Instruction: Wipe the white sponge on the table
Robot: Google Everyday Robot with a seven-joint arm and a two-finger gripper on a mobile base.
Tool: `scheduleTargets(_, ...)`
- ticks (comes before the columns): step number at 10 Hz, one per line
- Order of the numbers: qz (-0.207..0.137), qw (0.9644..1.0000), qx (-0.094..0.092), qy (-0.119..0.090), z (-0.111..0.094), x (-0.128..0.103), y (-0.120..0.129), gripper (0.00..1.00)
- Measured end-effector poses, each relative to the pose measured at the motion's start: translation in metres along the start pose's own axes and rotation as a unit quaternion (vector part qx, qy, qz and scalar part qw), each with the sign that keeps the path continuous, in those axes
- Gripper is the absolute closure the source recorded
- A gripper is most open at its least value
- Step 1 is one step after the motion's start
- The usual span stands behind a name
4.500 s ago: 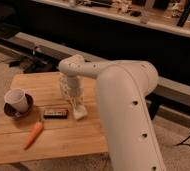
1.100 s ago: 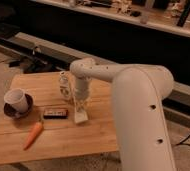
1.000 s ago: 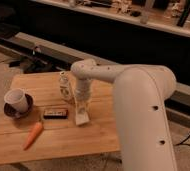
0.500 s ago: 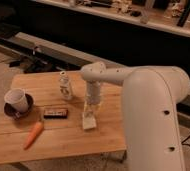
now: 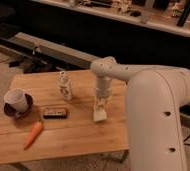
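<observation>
A: Where is the gripper (image 5: 100, 108)?

B: It points straight down over the right part of the worktop (image 5: 78, 137), about midway between the far and near edges. Its fingers are drawn together, clamped on the top of the white sponge (image 5: 99, 117).

A: And the sponge itself?

B: It stands on end under the gripper with its lower edge on the wood. The big white arm (image 5: 155, 110) rises behind and to the right, hiding the worktop's right edge.

A: What lies around it?

B: A small patterned bottle (image 5: 64, 86) stands upright to the left, nearer the far edge, apart from the sponge. A black bar (image 5: 55, 113) lies flat farther left, level with the sponge. By the left edge a white cup (image 5: 16, 100) sits on a dark saucer (image 5: 9, 112). A carrot (image 5: 33, 135) lies slantwise toward the near left corner.
</observation>
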Motion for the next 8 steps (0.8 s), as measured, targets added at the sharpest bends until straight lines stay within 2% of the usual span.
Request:
scheduleTargets(1, 0.003, 1.0000, -0.008, -0.005, -0.001, -0.009, 0.001, 1.00)
scheduleTargets(3, 0.008, 0.9991, -0.036, -0.020, -0.003, -0.035, 0.015, 1.00)
scheduleTargets(4, 0.008, 0.9976, -0.062, -0.029, -0.005, -0.054, 0.031, 1.00)
scheduleTargets(5, 0.009, 0.9966, -0.076, -0.032, -0.005, -0.062, 0.039, 1.00)
scheduleTargets(7, 0.003, 0.9922, -0.118, -0.038, -0.007, -0.077, 0.065, 1.00)
scheduleTargets(8, -0.002, 0.9909, -0.128, -0.039, -0.006, -0.080, 0.073, 1.00)
